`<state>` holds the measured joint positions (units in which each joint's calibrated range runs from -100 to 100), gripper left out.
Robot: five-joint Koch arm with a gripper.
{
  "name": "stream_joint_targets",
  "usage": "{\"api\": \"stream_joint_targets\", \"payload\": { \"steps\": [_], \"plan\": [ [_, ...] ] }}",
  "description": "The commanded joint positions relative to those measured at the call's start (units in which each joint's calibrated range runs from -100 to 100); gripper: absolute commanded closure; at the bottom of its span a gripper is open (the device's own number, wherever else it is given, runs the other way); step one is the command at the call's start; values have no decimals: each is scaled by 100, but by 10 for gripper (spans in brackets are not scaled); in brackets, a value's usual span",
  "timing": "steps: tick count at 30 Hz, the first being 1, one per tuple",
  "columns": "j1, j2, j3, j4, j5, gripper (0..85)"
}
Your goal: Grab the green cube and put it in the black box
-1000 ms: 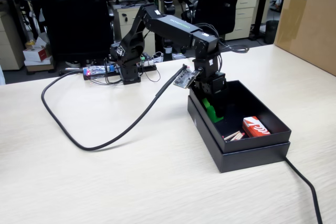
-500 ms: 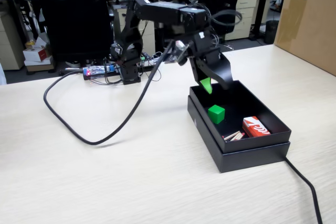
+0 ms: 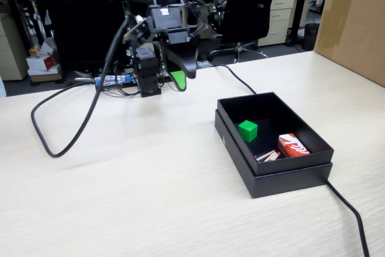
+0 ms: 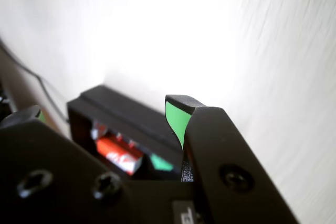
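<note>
Arm has pulled back far-left since earlier; gripper (image 3: 180, 78) wide, empty, w/ small bright green cube (image 3: 247, 130) lying right in large shallow matte black cardboard box (image 3: 272, 180).

Fixed view: camera stands off table's near side, raised, looking down and across wooden table (image 3: 150, 197) toward office chairs and desks behind. Takes in whole arm, black box (image 3: 274, 176) at right of centre, brown carton (image 3: 355, 22) at far right. Moderate distance.

Wrist view: camera rides on arm, close behind gripper (image 4: 105, 114), peering past black jaws with green tip along bright, washed-out tabletop. Very near own hardware; background blurred.

Shared: black box (image 4: 123, 111), red-and-white packet (image 3: 293, 145) (image 4: 118, 153) within, tabletop.
</note>
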<state>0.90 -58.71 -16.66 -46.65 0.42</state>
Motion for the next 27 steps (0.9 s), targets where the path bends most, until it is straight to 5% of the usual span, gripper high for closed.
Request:
{"api": "stream_joint_targets", "payload": {
  "steps": [1,15,27],
  "plan": [
    [-107,-1031,-465,799,-161,367],
    [-176,-3900,-4291,1939,-137,359],
    [-405,-4003,-6240,3806,-361,354]
  ]
}}
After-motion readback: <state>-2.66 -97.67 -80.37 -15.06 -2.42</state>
